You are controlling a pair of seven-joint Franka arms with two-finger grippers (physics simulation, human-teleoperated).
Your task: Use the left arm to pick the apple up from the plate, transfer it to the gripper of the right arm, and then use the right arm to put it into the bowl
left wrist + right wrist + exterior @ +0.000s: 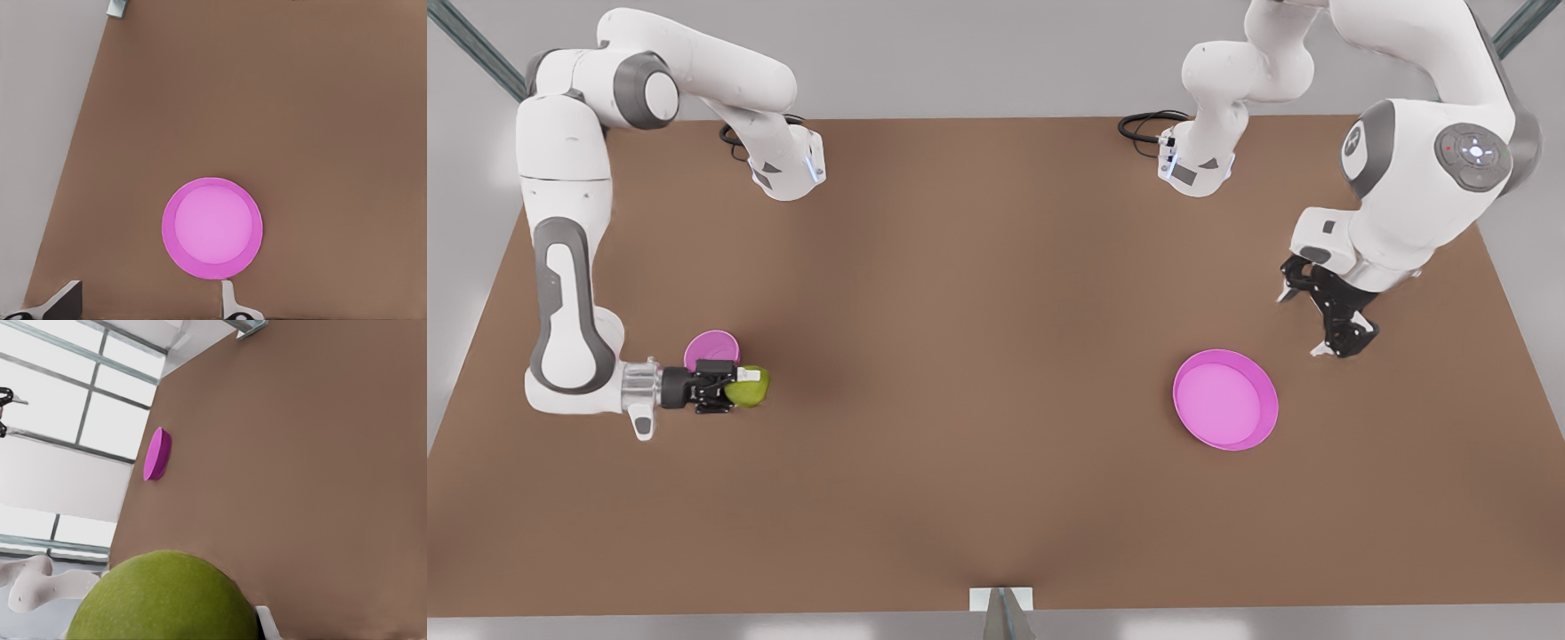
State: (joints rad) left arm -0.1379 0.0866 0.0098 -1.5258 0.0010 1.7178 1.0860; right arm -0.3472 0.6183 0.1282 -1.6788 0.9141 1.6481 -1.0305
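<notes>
The apple is off the table, clamped between the fingers of the right gripper, which lies sideways with its silver wrist band behind it. In the right wrist view the apple bulges large and yellow-green right up against the camera, with a pale fingertip pressed at its side. The bowl sits just beside the apple, partly tucked behind the gripper's black body, so the fruit hangs near the bowl's rim on the side toward the table's middle.

Well apart from the apple, across the brown table, lies the plate, flat and bare. From the right wrist view the plate appears edge-on, far from the fruit.

Farther still from the apple, beyond the plate, the left gripper hangs above the table with its fingers spread and nothing between them. In the left wrist view its two pale fingertips stand wide apart, with the plate below.
</notes>
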